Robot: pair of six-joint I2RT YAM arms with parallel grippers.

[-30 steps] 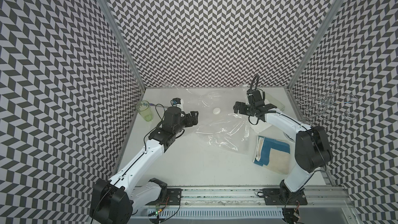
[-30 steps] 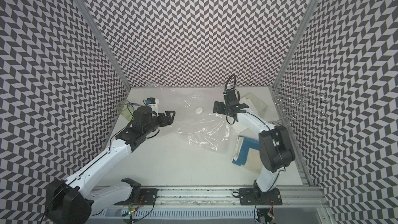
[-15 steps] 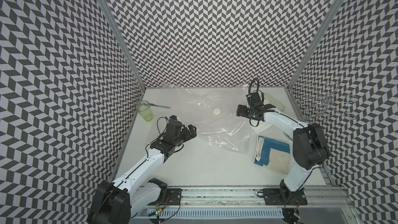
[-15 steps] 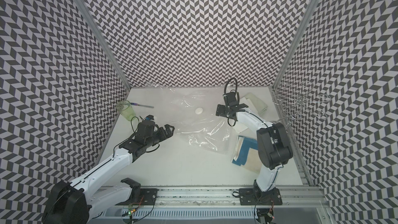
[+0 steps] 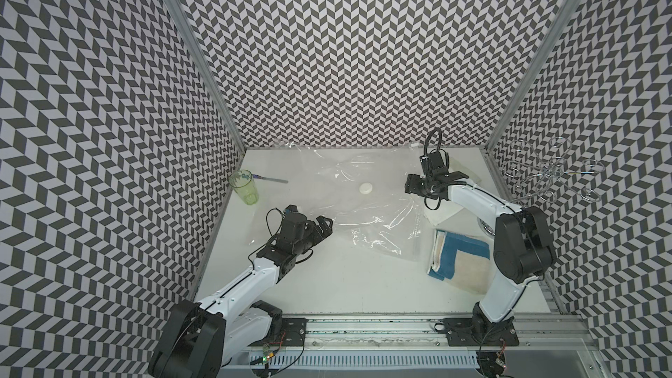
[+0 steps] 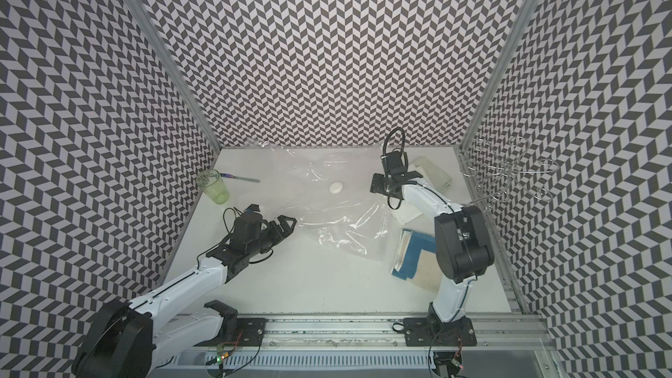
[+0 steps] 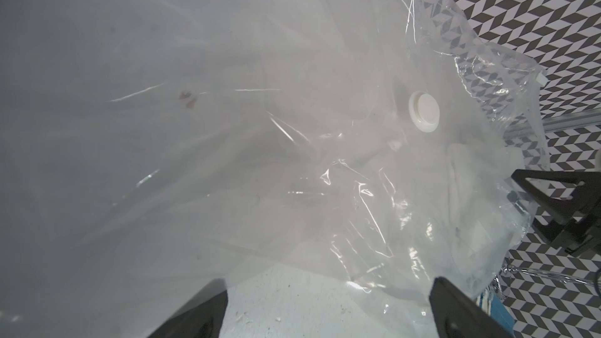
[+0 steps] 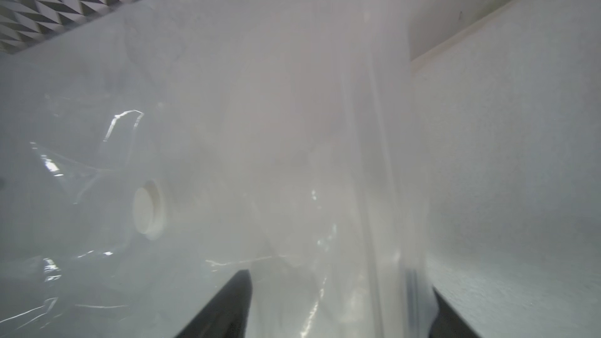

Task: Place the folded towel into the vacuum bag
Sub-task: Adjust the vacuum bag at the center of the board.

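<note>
Chevron-patterned walls close in a white tabletop (image 5: 327,285). The vacuum bag (image 5: 378,220) lies crumpled across the tabletop's middle and reaches to the back edge, with its round white valve cap (image 5: 366,188) facing up. The folded towel (image 5: 460,260), blue and beige, lies outside the bag near the right edge, just beside the bag's front right corner.

The left tool (image 5: 323,225) hangs near the bag's front left edge with its jaws wide apart and nothing between them. In the left wrist view the bag and its cap (image 7: 423,111) lie ahead of it.

The right tool (image 5: 414,186) is low over the bag's right side, towards the back. In the right wrist view its fingers (image 8: 234,300) stand apart, and the bag's white zip strip (image 8: 380,157) runs between them unpinched.

A green cup (image 5: 244,187) stands at the left edge, with a thin stick (image 5: 272,179) lying just beside it.
</note>
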